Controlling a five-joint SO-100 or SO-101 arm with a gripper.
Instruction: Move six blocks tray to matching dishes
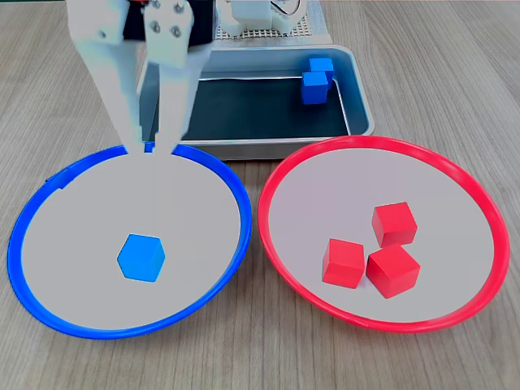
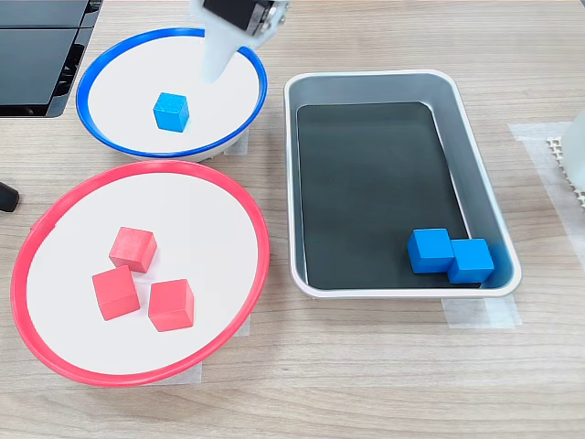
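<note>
My white gripper (image 1: 150,143) (image 2: 214,71) hangs nearly closed and empty over the far edge of the blue-rimmed dish (image 1: 240,205) (image 2: 91,77), between that dish and the grey tray (image 1: 268,149) (image 2: 366,80). One blue block (image 1: 140,257) (image 2: 171,112) lies in the blue-rimmed dish. Two blue blocks (image 1: 315,88) (image 2: 430,250) touch each other in one corner of the tray. All three red blocks (image 1: 394,223) (image 2: 132,249) rest close together in the red-rimmed dish (image 1: 490,213) (image 2: 257,229).
The arm's white base (image 1: 260,18) stands behind the tray. A black device (image 2: 37,55) sits beside the blue-rimmed dish, and a white mesh piece (image 2: 571,160) lies past the tray. Bare wooden table (image 1: 455,73) surrounds the dishes.
</note>
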